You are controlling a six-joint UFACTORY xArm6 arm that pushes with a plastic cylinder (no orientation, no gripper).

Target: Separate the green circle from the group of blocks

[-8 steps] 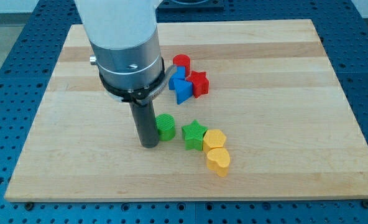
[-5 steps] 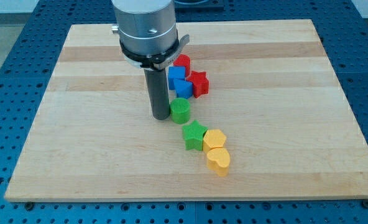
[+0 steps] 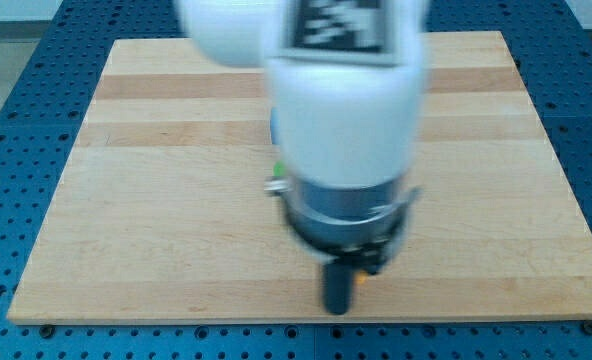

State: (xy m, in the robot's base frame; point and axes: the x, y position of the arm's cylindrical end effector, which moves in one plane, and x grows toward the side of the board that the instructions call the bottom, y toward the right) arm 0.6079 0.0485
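My arm [image 3: 346, 130] is blurred and fills the middle of the view, hiding almost the whole group of blocks. My tip [image 3: 337, 308] rests on the board near the view's bottom edge, just right of centre. A thin blue sliver [image 3: 273, 128] and a small green edge [image 3: 277, 170] show at the arm's left side. I cannot tell whether the green edge belongs to the green circle or the green star. The red blocks are hidden, but a bit of a yellow block shows just right of the tip, so the tip is just left of and in front of it.
The wooden board [image 3: 146, 200] lies on a blue perforated table [image 3: 16, 120]. The board's bottom edge [image 3: 176, 318] runs just below my tip.
The arm has swung from the view's upper middle, beside the green circle, down and to the right to the board's bottom edge. It now covers the blocks, which showed before.
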